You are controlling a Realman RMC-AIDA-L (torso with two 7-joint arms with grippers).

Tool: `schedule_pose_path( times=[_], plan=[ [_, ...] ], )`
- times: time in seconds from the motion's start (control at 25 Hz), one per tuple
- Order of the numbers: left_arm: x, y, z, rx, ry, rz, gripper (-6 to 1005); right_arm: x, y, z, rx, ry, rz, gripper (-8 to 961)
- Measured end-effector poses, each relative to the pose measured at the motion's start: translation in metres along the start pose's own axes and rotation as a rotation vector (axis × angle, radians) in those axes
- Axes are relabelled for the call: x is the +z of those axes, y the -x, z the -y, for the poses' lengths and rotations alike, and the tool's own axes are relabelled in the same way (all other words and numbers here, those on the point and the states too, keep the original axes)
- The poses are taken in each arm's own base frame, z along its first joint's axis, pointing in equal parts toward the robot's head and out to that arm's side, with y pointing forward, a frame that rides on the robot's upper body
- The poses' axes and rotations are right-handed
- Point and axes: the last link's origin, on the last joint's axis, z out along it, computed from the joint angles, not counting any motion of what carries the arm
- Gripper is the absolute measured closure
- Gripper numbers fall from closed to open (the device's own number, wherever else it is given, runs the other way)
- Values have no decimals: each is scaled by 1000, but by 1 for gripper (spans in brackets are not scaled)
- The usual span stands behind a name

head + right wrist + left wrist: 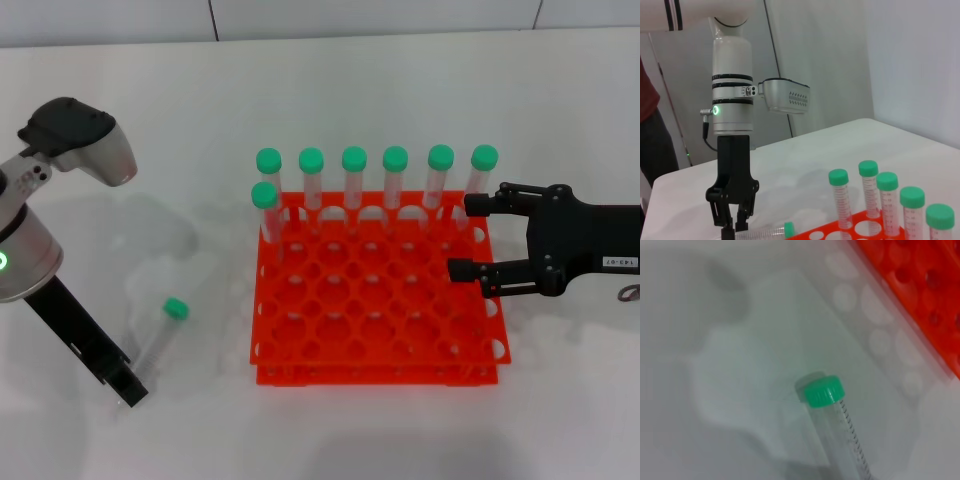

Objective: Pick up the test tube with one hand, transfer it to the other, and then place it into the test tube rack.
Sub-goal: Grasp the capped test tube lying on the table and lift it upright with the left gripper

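Left tool point(128, 385) at lying test tube point(163, 332); right tool point(470, 236) over test tube rack point(375, 325).

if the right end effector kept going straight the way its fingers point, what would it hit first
The right end effector points toward the robot's left, over the test tube rack. Its upper finger looks lined up with the nearest capped tube in the back row, probably first contact; depth is unclear.

Surface: I am looking down at a white table point(400, 80) carrying everything.
Rack: the test tube rack point(378, 300) is sitting flat on the table, right of centre.
Loose tube: the test tube point(163, 335) is lying on the tabletop left of the rack, its green cap pointing away from me.
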Motion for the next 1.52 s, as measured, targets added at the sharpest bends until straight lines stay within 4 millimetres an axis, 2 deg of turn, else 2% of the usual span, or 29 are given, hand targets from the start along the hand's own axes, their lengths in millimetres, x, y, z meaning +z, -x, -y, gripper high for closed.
schedule_pose_path(
  times=[0.4, 1.08, 1.52],
  plan=[
    [-3, -1, 3, -2, -26, 7, 746, 0, 0, 1, 1, -4, -1, 89],
    [-3, -3, 7, 4, -61, 12, 745, 0, 1, 2, -3, -6, 0, 93],
    [-4, -7, 9, 9, -79, 5, 784, 0, 1, 3, -3, -14, 3, 95]
  ],
)
